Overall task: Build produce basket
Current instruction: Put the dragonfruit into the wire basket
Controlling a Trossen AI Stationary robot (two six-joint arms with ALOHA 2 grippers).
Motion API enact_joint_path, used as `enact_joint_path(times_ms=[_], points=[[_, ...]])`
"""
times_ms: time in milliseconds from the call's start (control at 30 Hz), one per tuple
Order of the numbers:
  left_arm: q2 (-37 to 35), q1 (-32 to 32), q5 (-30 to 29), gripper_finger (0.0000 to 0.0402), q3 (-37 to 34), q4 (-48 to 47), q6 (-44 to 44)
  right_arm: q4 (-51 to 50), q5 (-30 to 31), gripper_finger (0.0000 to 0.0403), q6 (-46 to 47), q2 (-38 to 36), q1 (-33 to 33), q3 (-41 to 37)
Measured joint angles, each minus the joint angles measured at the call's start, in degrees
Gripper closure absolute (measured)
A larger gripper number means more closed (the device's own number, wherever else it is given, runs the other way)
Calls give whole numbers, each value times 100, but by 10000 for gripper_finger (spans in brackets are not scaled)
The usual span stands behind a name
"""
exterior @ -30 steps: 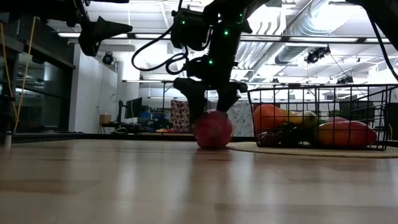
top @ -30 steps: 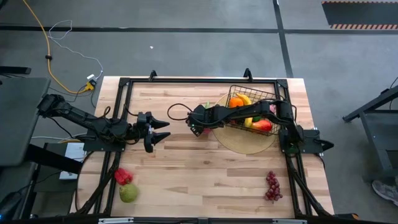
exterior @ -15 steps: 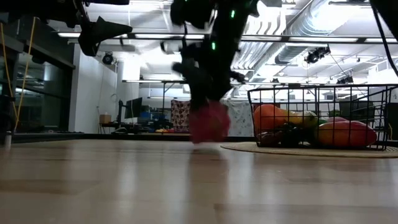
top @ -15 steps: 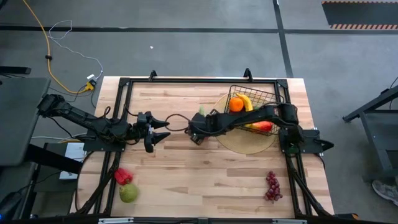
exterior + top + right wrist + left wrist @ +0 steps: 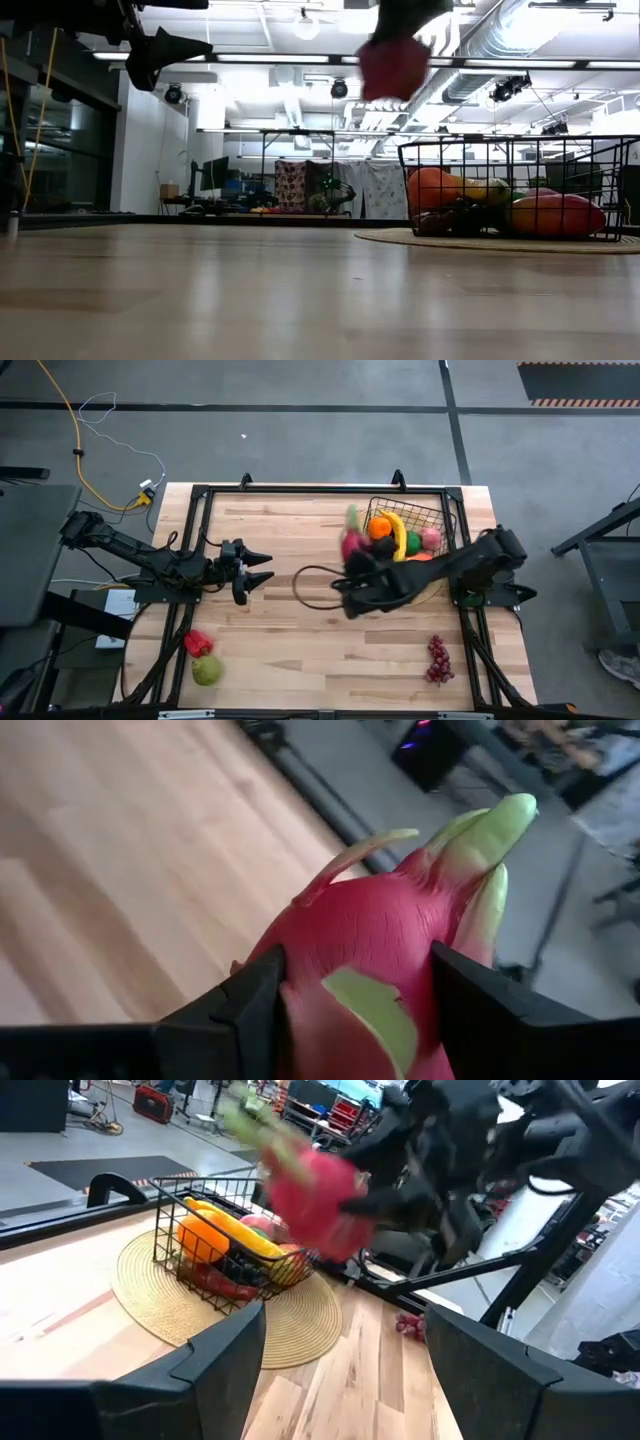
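- Right gripper: dark two-finger tool, raised well above the table just beside the basket, jaws clamped on either side of the pink dragon fruit.
- Pink dragon fruit: toy with pale green leaf tips, held between the right gripper's fingers, lifted clear of the wood; blurred in the high view and low view.
- Black wire-grid basket: rectangular, standing on a flat round tan woven disc; holds an orange, a yellow banana and other produce.
- Left gripper: dark, jaws parted and empty, hovering above the table's left part, well apart from the basket.
- Red pepper and green pear: touching, near the left front corner.
- Purple grapes: near the right front edge.
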Motion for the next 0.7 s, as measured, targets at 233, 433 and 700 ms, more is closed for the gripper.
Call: enact_joint_path(times_ms=[233,433,700], points=[[1,0,-163,141,0,-2,0,-2448,343,201,2385,-486,164,4],[39,-2,-148,141,1,-49,-7,-2295,-680,198,2898,-1056,-387,-867],[120,-2,-198,141,0,-26,-20,-268,-1236,197,2395,-2058,-975,-2721]])
